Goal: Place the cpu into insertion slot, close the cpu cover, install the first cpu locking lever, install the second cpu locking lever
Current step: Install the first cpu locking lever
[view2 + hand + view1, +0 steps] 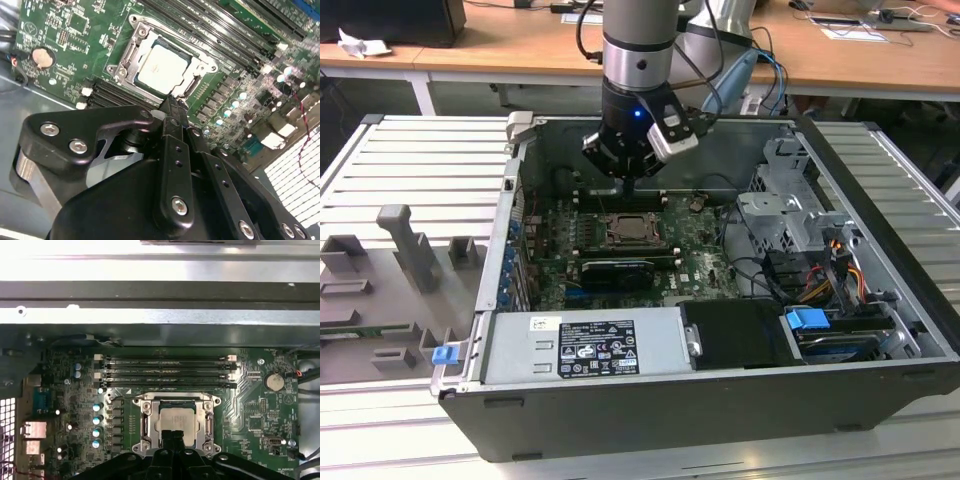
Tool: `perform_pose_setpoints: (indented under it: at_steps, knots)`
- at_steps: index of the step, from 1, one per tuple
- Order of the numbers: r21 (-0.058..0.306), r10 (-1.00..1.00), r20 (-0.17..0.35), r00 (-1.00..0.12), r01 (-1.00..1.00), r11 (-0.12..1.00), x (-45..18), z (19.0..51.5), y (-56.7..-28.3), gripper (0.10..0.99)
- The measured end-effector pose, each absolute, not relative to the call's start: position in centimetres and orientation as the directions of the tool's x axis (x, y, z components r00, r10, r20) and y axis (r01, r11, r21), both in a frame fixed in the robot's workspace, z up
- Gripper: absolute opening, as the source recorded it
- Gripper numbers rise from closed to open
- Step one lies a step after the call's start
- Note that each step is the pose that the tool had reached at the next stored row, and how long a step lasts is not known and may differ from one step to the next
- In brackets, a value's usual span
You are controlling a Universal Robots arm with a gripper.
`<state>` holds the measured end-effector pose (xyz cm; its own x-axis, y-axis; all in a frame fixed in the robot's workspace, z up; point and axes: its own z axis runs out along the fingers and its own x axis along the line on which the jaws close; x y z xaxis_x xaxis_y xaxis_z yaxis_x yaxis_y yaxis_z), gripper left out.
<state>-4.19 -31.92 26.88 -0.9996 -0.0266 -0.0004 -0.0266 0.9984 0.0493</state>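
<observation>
The cpu (161,68) (176,420) lies pale and flat inside the insertion slot (633,230) on the green board. The silver cpu cover (196,71) (148,416) lies down around it, its window framing the chip. A thin metal lever (172,35) runs along one side of the socket. My gripper (629,188) (169,103) (173,436) hangs just above the socket's edge. Its black fingers are shut together with nothing between them, and their tips reach over the rim of the cover in both wrist views.
Long black memory slots (170,372) run beside the socket. A black card (615,270), the power supply (585,345) and a drive cage (785,215) stand inside the case. A coin battery (274,381) sits on the board. A grey fixture plate (390,280) lies at the exterior view's left.
</observation>
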Motion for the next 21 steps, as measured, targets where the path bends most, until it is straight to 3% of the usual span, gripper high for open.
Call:
perform_pose_setpoints:
  at_steps: [5, 21]
  knots:
    - [0.049, -0.147, 0.0, -0.989, -0.147, 0.988, -4.2, 26.9, -31.9, 0.106]
    - [0.049, -0.117, -0.006, -0.993, -0.117, 0.992, -8.8, 26.6, -31.9, 0.106]
